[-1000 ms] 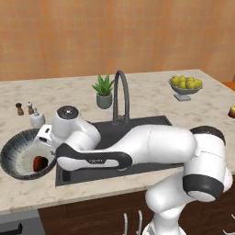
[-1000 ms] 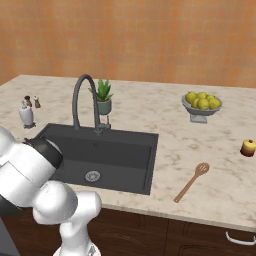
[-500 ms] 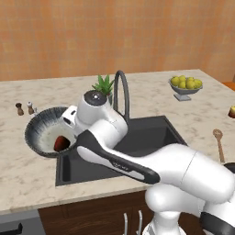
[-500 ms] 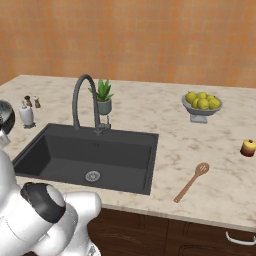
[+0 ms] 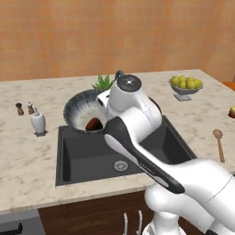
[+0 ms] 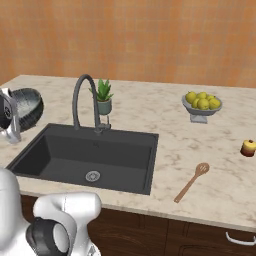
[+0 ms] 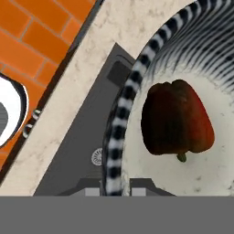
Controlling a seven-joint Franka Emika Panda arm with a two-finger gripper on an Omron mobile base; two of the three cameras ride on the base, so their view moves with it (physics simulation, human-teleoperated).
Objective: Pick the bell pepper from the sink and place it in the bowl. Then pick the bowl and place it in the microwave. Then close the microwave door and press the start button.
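My gripper point(image 7: 114, 186) is shut on the rim of the bowl point(image 7: 119, 114), one fingertip on each side of the striped edge. The bowl point(image 5: 82, 110) hangs tilted in the air over the back left corner of the sink point(image 5: 87, 153), its pale inside turned toward the left base camera. The bell pepper point(image 7: 176, 119) lies inside the bowl, dark red-orange, stem end down; it is also seen low in the bowl point(image 5: 94, 124). In the right base view the bowl point(image 6: 27, 106) shows at the far left beside my white hand.
The arched faucet point(image 6: 82, 100) and a potted plant point(image 6: 103, 97) stand behind the sink point(image 6: 85, 155). A soap bottle point(image 5: 38, 123) and shakers point(image 5: 24, 108) are on the left counter. A footed fruit bowl point(image 6: 202, 105), a wooden spoon point(image 6: 192, 181) and a candle point(image 6: 248, 148) lie on the right.
The bowl with the pepper in it has risen off the counter left of the sink and swung up and right, now over the sink's back left corner. The grip has stayed shut.
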